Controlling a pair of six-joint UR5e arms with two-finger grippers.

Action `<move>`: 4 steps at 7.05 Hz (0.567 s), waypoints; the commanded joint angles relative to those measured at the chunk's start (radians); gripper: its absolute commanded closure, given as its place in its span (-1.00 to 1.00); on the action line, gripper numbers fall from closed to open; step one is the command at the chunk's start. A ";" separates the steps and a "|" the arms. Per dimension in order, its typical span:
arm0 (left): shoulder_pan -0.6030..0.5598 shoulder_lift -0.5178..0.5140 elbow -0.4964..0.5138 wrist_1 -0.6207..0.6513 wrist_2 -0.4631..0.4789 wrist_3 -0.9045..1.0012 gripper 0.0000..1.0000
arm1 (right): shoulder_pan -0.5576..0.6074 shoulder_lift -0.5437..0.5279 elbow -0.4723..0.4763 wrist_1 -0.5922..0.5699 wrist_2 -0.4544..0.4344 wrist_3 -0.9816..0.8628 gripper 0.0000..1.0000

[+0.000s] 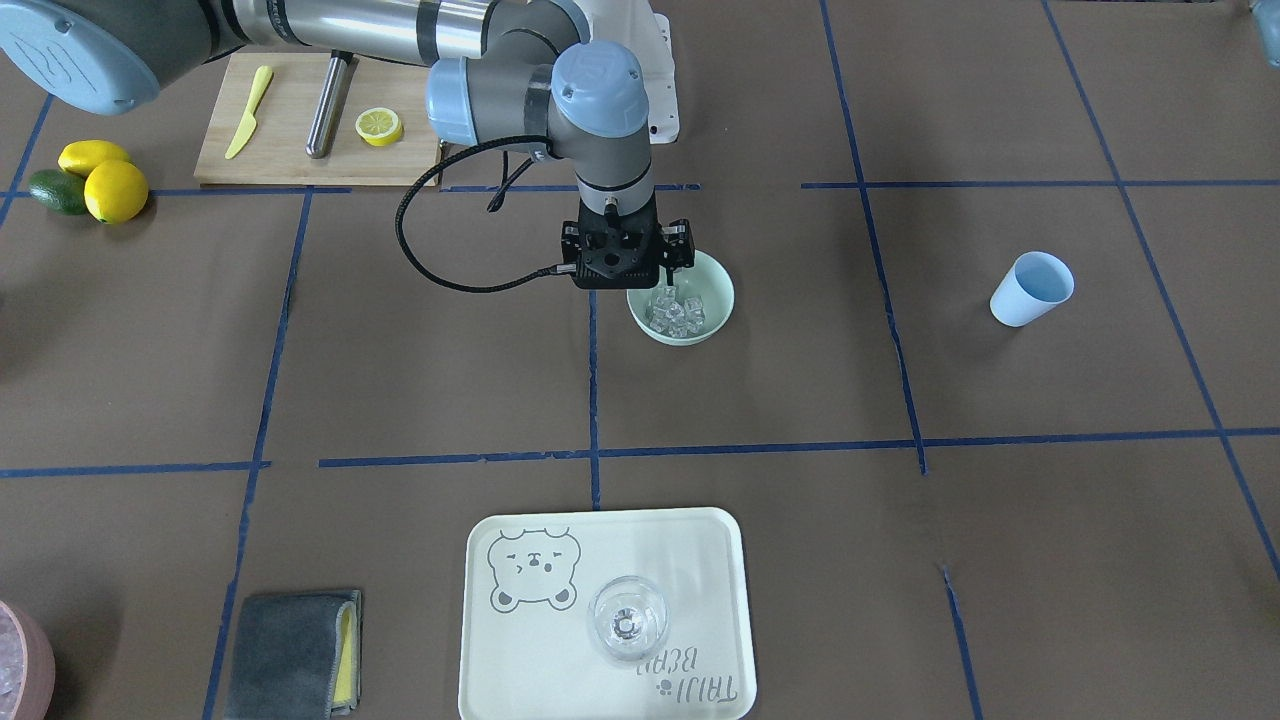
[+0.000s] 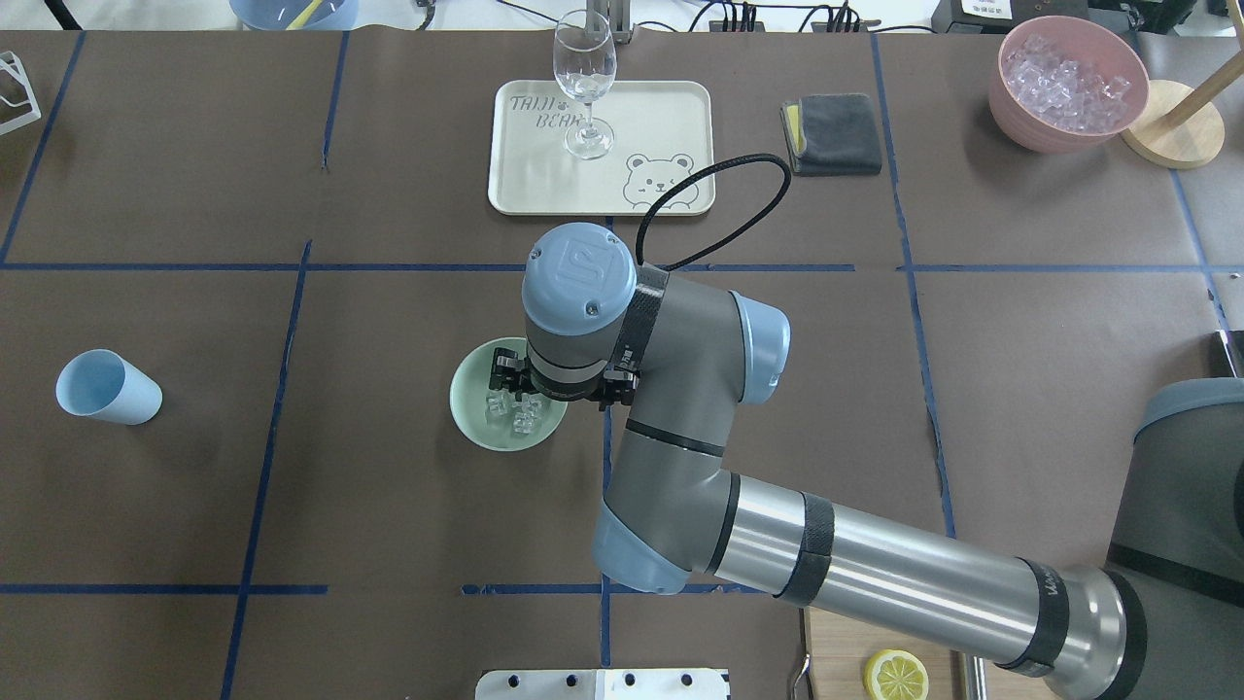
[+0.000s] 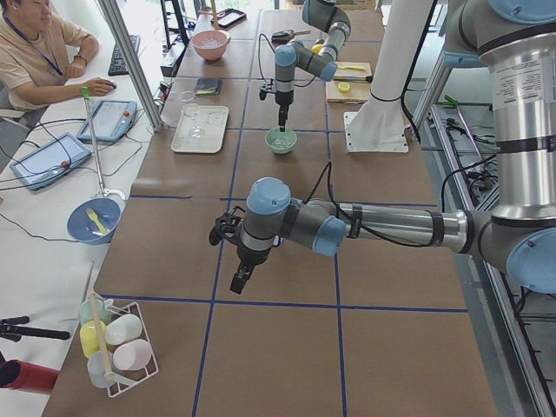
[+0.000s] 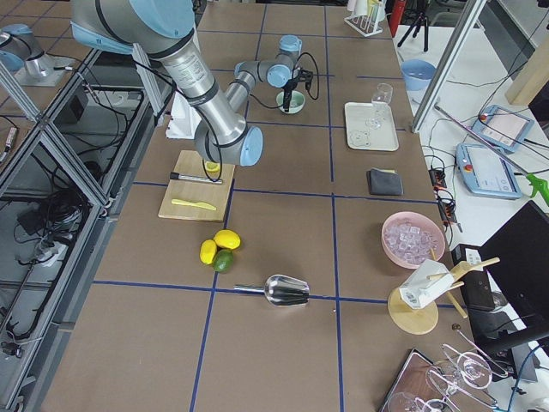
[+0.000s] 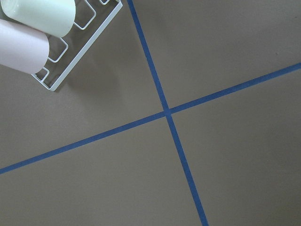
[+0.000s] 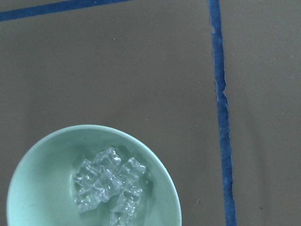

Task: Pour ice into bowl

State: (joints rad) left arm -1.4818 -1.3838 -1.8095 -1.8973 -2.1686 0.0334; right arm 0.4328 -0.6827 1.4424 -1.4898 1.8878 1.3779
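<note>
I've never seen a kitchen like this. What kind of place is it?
Probably a robot lab: robot arms at a table marked with blue tape, and a man sitting by control tablets.

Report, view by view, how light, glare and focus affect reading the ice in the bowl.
Right wrist view: sharp, with even soft light, and the ice facets are clear against the bowl. Front-facing view: in focus, but the cubes are small. Overhead view: the right arm blocks part of the bowl. Left exterior view: too small to resolve the ice.
</note>
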 commanded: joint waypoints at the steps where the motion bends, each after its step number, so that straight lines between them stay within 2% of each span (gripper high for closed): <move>1: 0.000 0.006 0.002 -0.026 0.001 -0.006 -1.00 | -0.014 0.003 -0.039 0.003 -0.007 -0.005 -1.00; 2: -0.002 0.006 -0.002 -0.026 0.004 -0.004 -1.00 | -0.016 0.012 -0.060 0.005 -0.019 -0.003 -0.98; 3: -0.002 0.008 -0.002 -0.026 0.006 -0.003 -1.00 | -0.016 0.012 -0.062 0.005 -0.019 0.004 0.08; 4: -0.002 0.008 -0.002 -0.026 0.006 -0.003 -1.00 | -0.017 0.012 -0.066 0.006 -0.019 0.000 0.99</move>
State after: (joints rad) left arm -1.4830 -1.3766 -1.8110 -1.9232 -2.1637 0.0302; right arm 0.4173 -0.6714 1.3831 -1.4848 1.8699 1.3783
